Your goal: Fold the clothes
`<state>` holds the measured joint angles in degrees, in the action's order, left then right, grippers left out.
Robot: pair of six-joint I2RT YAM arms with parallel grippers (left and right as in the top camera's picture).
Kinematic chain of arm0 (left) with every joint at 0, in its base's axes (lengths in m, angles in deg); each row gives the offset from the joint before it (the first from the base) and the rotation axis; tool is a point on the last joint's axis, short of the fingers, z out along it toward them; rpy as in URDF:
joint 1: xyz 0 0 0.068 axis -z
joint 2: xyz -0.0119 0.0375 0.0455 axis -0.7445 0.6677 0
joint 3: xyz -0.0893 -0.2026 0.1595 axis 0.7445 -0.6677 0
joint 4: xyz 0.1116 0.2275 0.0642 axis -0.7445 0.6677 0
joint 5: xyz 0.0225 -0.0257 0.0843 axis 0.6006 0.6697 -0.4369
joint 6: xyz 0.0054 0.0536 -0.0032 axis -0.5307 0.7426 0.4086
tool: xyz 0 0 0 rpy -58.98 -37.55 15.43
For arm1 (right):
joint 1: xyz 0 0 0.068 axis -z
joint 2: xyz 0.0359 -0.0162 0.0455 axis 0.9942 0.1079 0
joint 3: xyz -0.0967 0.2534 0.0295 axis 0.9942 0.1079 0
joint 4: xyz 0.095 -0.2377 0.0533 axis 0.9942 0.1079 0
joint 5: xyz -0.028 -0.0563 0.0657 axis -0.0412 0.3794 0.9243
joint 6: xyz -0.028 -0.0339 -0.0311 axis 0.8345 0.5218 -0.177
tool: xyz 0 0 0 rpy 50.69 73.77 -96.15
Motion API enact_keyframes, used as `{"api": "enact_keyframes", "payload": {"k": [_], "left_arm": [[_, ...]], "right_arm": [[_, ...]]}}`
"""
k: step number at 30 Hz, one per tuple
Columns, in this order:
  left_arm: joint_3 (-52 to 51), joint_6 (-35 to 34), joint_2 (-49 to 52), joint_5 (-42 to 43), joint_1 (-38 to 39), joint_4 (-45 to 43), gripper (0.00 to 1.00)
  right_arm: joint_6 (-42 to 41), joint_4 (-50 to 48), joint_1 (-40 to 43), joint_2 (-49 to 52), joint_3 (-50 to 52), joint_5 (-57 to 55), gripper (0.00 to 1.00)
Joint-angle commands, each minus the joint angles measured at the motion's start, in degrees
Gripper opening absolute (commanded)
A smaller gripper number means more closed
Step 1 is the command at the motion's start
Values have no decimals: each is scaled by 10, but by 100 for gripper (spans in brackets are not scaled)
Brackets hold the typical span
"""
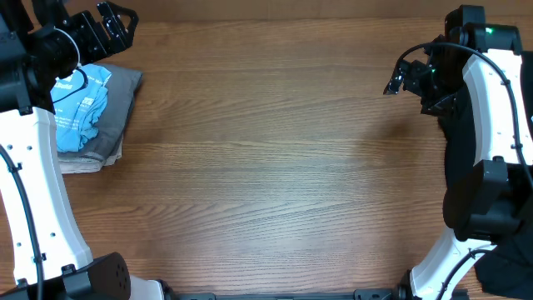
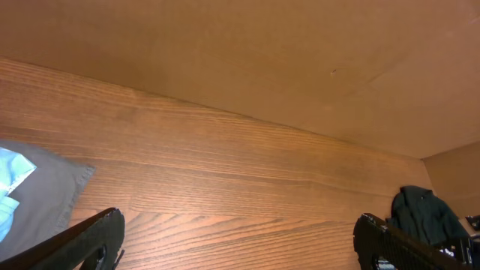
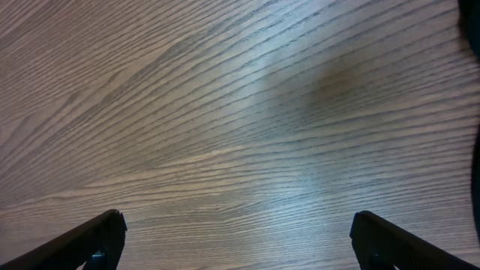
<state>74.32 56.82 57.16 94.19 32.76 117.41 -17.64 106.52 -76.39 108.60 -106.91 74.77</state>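
Observation:
The light blue T-shirt [image 1: 82, 104] with printed lettering lies folded on a stack of folded garments at the table's far left, on top of a grey one [image 1: 123, 104]. A corner of it shows in the left wrist view [image 2: 10, 176]. My left gripper [image 1: 112, 21] is open and empty, just behind the stack near the back edge. In its wrist view the fingers [image 2: 236, 247] are spread wide over bare wood. My right gripper [image 1: 401, 79] is open and empty at the far right, above bare table [image 3: 236, 240].
A light beige garment [image 1: 83, 162] lies under the grey one [image 2: 45, 199]. A dark garment pile [image 1: 456, 154] sits at the right edge behind the right arm; it also shows in the left wrist view [image 2: 424, 214]. A brown wall [image 2: 247, 52] backs the wooden table [image 1: 266, 167].

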Motion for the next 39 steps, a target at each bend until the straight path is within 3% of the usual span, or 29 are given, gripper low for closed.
{"api": "enact_keyframes", "payload": {"k": [1,22,39], "left_arm": [[-1,-7,6,-3,2,-1,100],[-1,-7,6,-3,2,-1,100],[-1,-7,6,-3,2,-1,100]], "right_arm": [[5,-1,0,-6,-7,-4,100],[5,-2,-4,-20,-7,-4,100],[4,-1,-30,-333,-7,-4,100]]}}
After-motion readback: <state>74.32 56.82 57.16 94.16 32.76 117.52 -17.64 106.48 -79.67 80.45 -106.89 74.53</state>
